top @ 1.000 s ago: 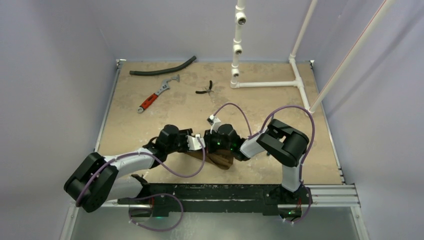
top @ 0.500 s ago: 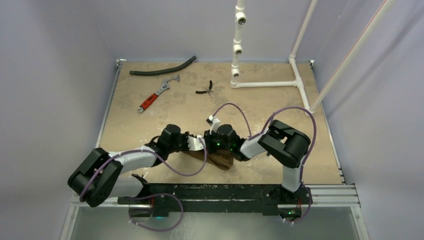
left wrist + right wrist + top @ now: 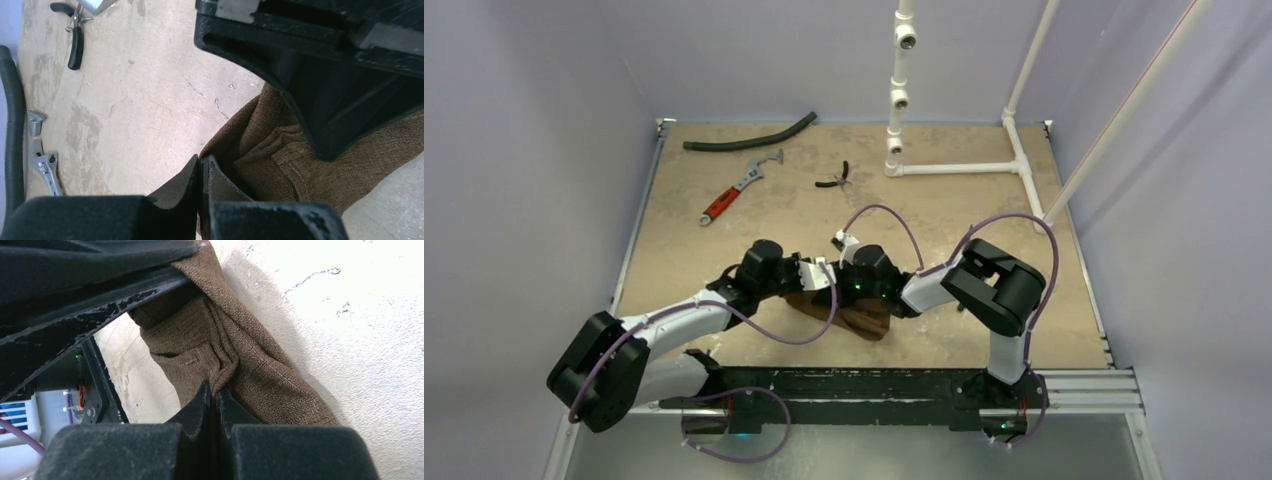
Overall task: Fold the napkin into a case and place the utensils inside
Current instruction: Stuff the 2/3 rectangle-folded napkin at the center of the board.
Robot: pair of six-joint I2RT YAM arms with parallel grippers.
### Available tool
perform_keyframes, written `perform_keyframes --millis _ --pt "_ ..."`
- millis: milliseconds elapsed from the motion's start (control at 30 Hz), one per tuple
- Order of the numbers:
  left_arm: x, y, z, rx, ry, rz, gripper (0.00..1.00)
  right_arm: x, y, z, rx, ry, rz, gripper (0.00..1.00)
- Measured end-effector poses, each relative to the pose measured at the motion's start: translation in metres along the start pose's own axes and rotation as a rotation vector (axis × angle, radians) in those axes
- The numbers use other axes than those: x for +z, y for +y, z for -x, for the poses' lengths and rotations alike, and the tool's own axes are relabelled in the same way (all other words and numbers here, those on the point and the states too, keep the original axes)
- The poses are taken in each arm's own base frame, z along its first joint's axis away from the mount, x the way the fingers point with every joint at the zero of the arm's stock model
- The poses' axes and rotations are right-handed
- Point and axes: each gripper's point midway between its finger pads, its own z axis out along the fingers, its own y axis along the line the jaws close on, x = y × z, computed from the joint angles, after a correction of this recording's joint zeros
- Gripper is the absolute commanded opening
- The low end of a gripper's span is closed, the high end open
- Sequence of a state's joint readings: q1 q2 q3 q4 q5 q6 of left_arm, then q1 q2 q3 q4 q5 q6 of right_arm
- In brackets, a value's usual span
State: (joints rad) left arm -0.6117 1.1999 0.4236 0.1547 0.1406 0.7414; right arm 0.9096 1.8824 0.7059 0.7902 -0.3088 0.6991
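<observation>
Dark-brown woven cloth napkin [image 3: 869, 322] bunched on tan table [image 3: 724, 250], near front edge. Right gripper [image 3: 215, 390] jaws closed, pinching napkin fold. Left gripper [image 3: 202, 167] jaws closed at napkin edge; hold unclear.

napkin [image 3: 865, 320] bunched | left arm [image 3: 686, 318], right arm [image 3: 927, 290] meet over it | beyond: hose [image 3: 749, 136], wrench [image 3: 736, 189], pliers [image 3: 835, 177]

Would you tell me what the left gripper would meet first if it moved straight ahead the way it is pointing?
Probably the right gripper, close ahead of the left gripper; both are shut on the napkin, though depth is hard to judge.
</observation>
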Motion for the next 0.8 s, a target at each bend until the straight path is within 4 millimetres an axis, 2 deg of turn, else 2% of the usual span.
perform_keyframes --millis 133,367,800 --pt "-0.003 -0.006 0.001 0.007 -0.012 -0.01 0.0 0.0 0.0 0.0 0.006 0.012 -0.01 0.0" --pt "-0.004 -0.027 -0.021 0.029 0.032 -0.056 0.0 -0.005 0.003 -0.005 0.013 0.052 -0.012 0.0" --pt "-0.004 -0.027 -0.019 0.029 0.024 -0.052 0.0 -0.007 0.005 -0.005 0.006 0.1 -0.038 0.0"
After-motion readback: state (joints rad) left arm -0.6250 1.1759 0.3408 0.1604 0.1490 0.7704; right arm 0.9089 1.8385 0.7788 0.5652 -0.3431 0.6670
